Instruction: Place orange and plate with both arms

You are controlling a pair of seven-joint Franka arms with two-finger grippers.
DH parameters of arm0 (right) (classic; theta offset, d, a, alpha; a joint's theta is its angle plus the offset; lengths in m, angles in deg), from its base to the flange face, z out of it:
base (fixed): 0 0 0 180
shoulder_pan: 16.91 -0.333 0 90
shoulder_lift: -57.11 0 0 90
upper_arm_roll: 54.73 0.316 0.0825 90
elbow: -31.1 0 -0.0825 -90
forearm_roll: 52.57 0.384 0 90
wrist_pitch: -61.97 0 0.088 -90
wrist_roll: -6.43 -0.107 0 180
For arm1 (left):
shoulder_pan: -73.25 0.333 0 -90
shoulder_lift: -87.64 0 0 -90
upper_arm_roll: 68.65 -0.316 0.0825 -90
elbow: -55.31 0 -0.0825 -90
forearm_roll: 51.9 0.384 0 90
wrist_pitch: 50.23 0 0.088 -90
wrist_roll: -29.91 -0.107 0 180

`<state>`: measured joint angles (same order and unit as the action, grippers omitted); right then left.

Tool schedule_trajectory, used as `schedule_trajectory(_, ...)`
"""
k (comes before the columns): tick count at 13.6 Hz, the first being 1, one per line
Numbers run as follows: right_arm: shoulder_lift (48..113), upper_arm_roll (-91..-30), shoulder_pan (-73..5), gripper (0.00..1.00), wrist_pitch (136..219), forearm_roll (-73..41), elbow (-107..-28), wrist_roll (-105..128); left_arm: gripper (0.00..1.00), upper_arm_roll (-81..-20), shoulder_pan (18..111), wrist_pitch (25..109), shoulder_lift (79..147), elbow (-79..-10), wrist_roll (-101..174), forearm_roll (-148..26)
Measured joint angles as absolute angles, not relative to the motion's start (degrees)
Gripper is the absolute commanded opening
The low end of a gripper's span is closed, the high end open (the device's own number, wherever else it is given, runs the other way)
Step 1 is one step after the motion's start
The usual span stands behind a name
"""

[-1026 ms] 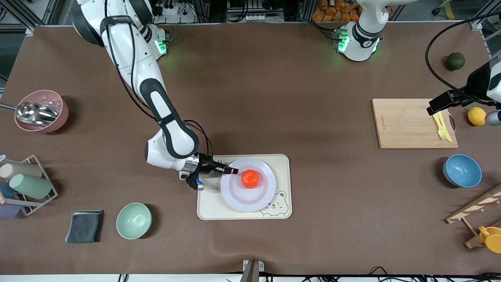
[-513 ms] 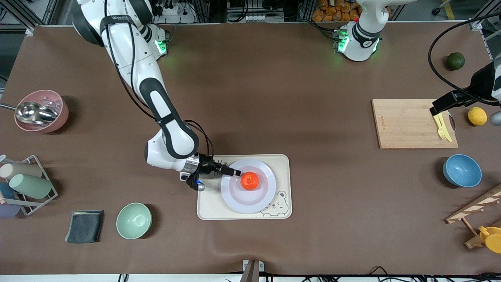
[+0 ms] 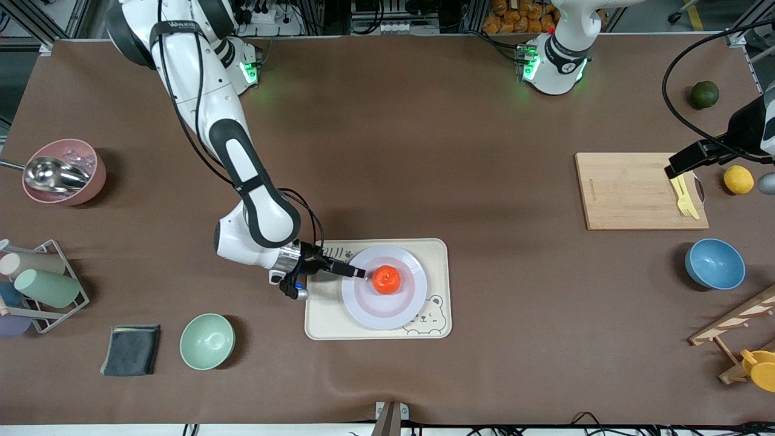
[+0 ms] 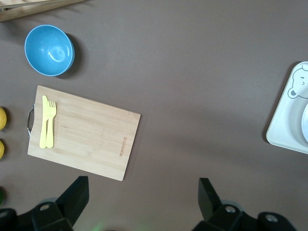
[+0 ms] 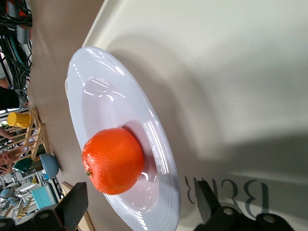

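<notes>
Jaws apart on both: our right gripper (image 3: 358, 274) is backing away over the rim of the glossy pale round plate (image 3: 384, 312), leaving the small bright orange (image 3: 386, 279) sitting released in its well. Placement looks done; the left gripper (image 4: 143, 197) is waiting over the bench.

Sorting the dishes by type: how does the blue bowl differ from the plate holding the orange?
The blue bowl is deep and saturated blue; the plate is shallow, wide-rimmed and pale white-lavender. The bowl is empty, while the plate carries the orange. The bowl sits on the bare table toward the left arm's end; the plate rests on the bear-print tray. Both are round, glossy and upright.
</notes>
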<state>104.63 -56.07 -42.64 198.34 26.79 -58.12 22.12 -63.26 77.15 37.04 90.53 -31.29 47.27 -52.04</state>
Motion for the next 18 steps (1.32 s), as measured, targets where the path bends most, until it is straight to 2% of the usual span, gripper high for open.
schedule_trajectory(4, 100.97, -57.03, -41.78, 1.00, 198.02, 21.15, -60.22, 22.05, 1.00, -63.26, 77.15, 37.04, 90.51, -31.28, 47.27, -52.04)
schedule_trajectory(8, 95.79, -57.41, -37.17, 1.00, 192.46, 13.73, -62.67, 22.05, 1.00, -63.26, 77.15, 37.04, 90.45, -31.27, 47.27, -52.04)
schedule_trajectory(15, 84.72, -57.72, -24.09, 1.00, 178.46, -9.85, -65.65, 21.93, 1.00, -63.26, 77.15, 37.04, 90.45, -31.29, 47.27, -52.04)
schedule_trajectory(18, 79.77, -57.72, -20.66, 1.00, 175.23, -19.98, -67.24, 21.97, 1.00, -63.26, 77.15, 37.04, 90.45, -31.30, 47.27, -52.04)
